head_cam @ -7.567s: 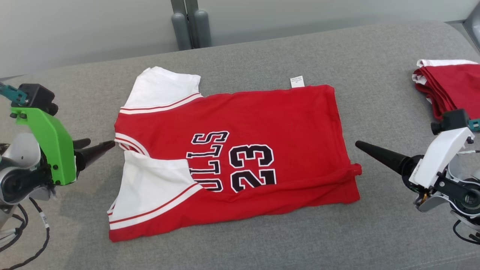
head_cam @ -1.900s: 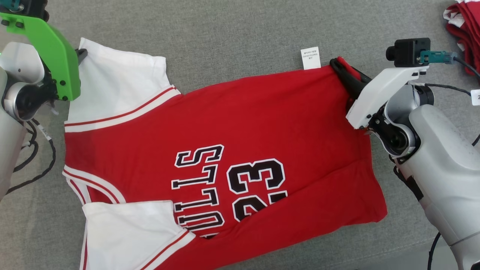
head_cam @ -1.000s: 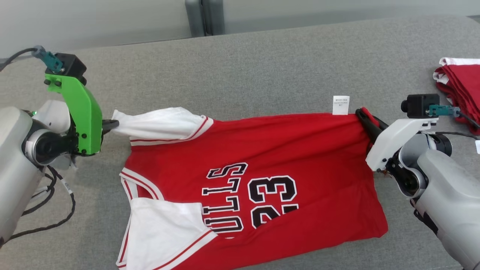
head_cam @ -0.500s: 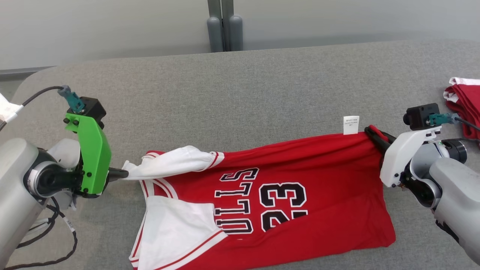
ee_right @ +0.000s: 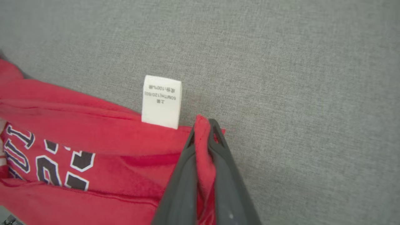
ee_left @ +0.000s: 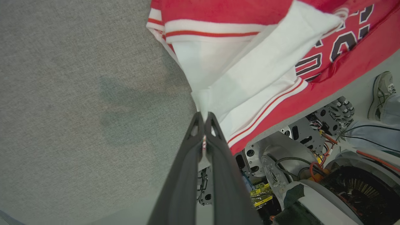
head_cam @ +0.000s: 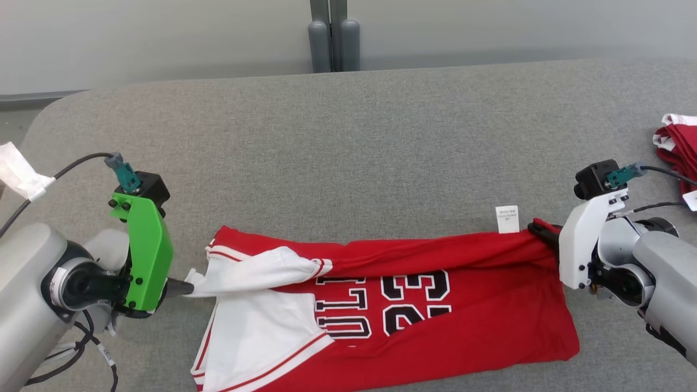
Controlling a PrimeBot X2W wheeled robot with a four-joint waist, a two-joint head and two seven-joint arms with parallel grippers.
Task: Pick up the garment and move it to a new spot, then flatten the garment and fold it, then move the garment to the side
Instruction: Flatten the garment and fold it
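The garment [head_cam: 468, 305] is a red jersey with white sleeves and black "23" lettering, lying near the front edge of the grey padded surface [head_cam: 348, 141]. Its far long edge is lifted and drawn forward over the body, partly covering the lettering. My left gripper [head_cam: 185, 287] is shut on the tip of the white sleeve [ee_left: 218, 93]. My right gripper [head_cam: 539, 227] is shut on the red hem corner [ee_right: 203, 131], beside the white care label [ee_right: 161, 101].
A second folded red and white garment [head_cam: 678, 147] lies at the right edge of the surface. Grey posts [head_cam: 333, 35] stand behind the far edge. The left wrist view shows the robot's base [ee_left: 297, 162] and a person's shoe [ee_left: 381, 90] on the floor.
Both grippers have pulled the garment's far edge toward me, so it now folds over the lettering. The head view has shifted slightly as well.
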